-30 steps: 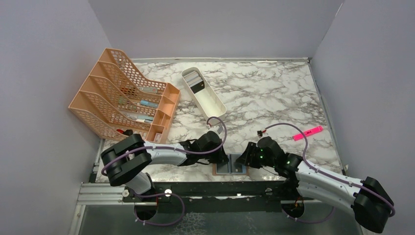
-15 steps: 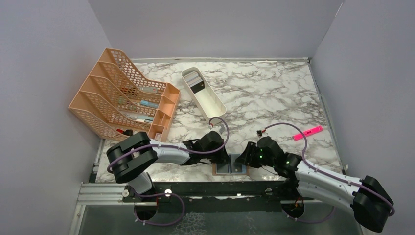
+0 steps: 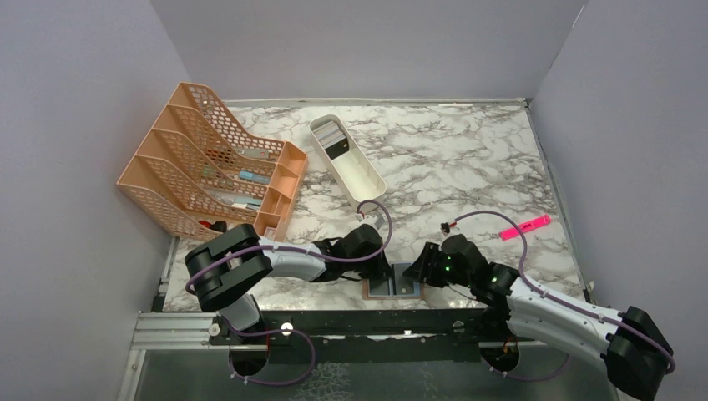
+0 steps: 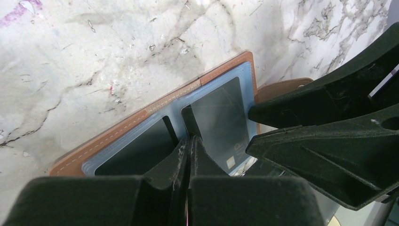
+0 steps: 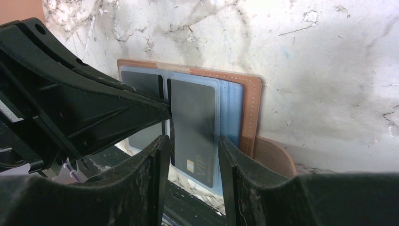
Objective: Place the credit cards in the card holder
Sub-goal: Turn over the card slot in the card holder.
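Observation:
The tan card holder [image 3: 394,288] lies open at the table's near edge, its clear blue sleeves facing up [image 4: 122,129] [image 5: 251,103]. A dark credit card [image 5: 193,113] marked VIP sits fully in the right sleeve. My right gripper [image 5: 190,141] [image 3: 415,274] is part open across this card's width, one finger by each long edge. My left gripper [image 4: 189,141] [image 3: 382,272] is shut and empty, its tips pressing on the holder's middle divider. Another dark card [image 4: 136,153] fills the left sleeve.
A white oblong tray [image 3: 359,171] at the back holds more cards [image 3: 334,138]. The orange mesh rack [image 3: 209,159] stands at the left. A pink highlighter [image 3: 526,226] lies at the right. The holder's snap strap [image 5: 275,157] juts out beside my right finger.
The left arm's elbow has swung slightly to the right. Both grippers and the card holder stay where they were.

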Robot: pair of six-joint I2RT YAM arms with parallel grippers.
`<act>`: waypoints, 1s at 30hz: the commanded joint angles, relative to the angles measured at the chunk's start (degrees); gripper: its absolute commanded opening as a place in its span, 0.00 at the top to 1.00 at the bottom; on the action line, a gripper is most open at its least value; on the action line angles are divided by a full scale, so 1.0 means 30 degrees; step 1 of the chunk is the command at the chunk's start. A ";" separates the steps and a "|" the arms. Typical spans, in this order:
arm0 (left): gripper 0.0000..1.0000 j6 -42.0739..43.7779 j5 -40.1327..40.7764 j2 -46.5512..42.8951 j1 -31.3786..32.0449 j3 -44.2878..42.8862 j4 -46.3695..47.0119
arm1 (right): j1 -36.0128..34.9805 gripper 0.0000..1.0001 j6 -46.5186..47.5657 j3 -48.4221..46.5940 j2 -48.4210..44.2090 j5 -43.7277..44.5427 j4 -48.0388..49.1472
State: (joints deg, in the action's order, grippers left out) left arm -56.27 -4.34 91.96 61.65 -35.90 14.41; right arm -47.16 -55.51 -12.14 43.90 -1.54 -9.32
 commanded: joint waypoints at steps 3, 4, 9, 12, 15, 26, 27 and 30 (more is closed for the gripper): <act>1.00 0.0047 0.1450 0.0224 0.0207 0.0139 -0.1810 | -0.0072 0.53 -0.0088 -0.0237 -0.0072 0.0923 -0.0525; 1.00 0.0037 0.1535 0.0151 0.0195 0.0183 -0.1816 | -0.0072 0.53 -0.0082 -0.0238 -0.0014 0.0949 -0.0525; 1.00 0.0065 0.1526 0.0299 0.0221 0.0164 -0.1729 | -0.0072 0.53 -0.0007 -0.0152 0.0326 0.0654 -0.0028; 1.00 0.0066 0.1428 0.0578 0.0222 0.0087 -0.1623 | -0.0072 0.53 -0.0027 0.0089 0.0117 0.0076 0.0717; 1.00 0.0087 0.1397 0.0742 0.0302 0.0021 -0.1569 | -0.0072 0.54 0.0027 0.0207 -0.0392 -0.0256 0.0998; 1.00 0.0095 0.1271 0.0785 0.0396 -0.0279 -0.1551 | -0.0072 0.56 0.0384 0.0144 -0.0676 -0.2354 0.2523; 1.00 0.0069 0.1289 0.0734 0.0413 -0.0279 -0.1553 | -0.0072 0.56 0.0395 0.0025 -0.0500 -0.2471 0.2445; 1.00 0.0084 0.1326 0.0742 0.0427 -0.0279 -0.1550 | -0.0072 0.56 0.0386 -0.0316 -0.0139 -0.2386 0.1885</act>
State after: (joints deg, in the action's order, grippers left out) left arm -56.75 -2.70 92.49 62.39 -36.64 13.63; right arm -47.16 -55.18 -11.92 42.52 -6.33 -4.54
